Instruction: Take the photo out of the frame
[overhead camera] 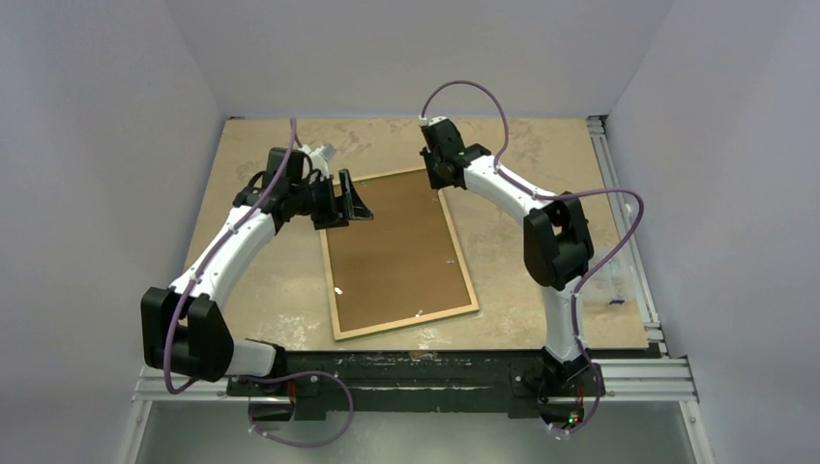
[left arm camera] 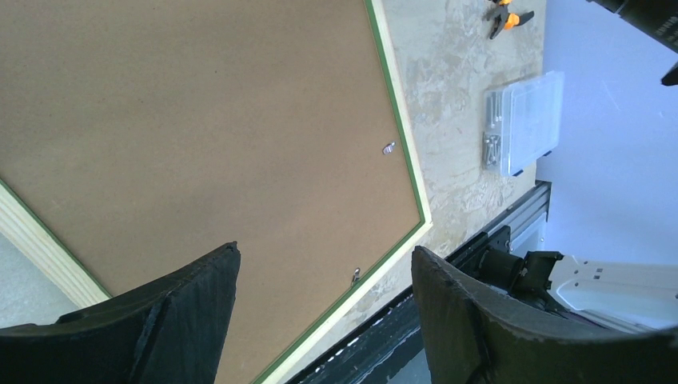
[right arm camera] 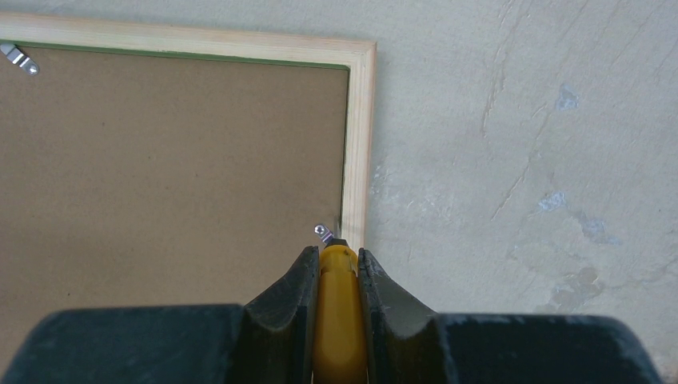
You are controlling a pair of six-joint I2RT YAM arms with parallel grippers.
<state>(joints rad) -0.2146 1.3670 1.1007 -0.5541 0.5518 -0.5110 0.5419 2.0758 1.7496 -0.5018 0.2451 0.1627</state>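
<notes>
The frame [overhead camera: 406, 323] lies face down on the table, its light wood back edge up. Inside it the photo [overhead camera: 396, 256] shows only its brown fibreboard back. My left gripper [overhead camera: 348, 201] hovers open over the far left part, with nothing between its fingers [left arm camera: 326, 252]. At the frame's far right edge my right gripper [overhead camera: 437, 179] is shut on a yellow tool handle [right arm camera: 339, 320]. The tool's dark tip touches a small metal clip [right arm camera: 321, 231] beside the wood rim [right arm camera: 360, 144]. The fibreboard [right arm camera: 176, 176] [left arm camera: 200, 120] lies flat inside the green inner edge [left arm camera: 412, 156].
More metal clips sit along the backing's edges [left arm camera: 388, 148] [left arm camera: 356, 276] [right arm camera: 17, 58]. A small clear plastic box [left arm camera: 524, 120] and orange-handled pliers [left arm camera: 505, 16] lie on the table to the right. A black rail [overhead camera: 435, 372] runs along the near edge.
</notes>
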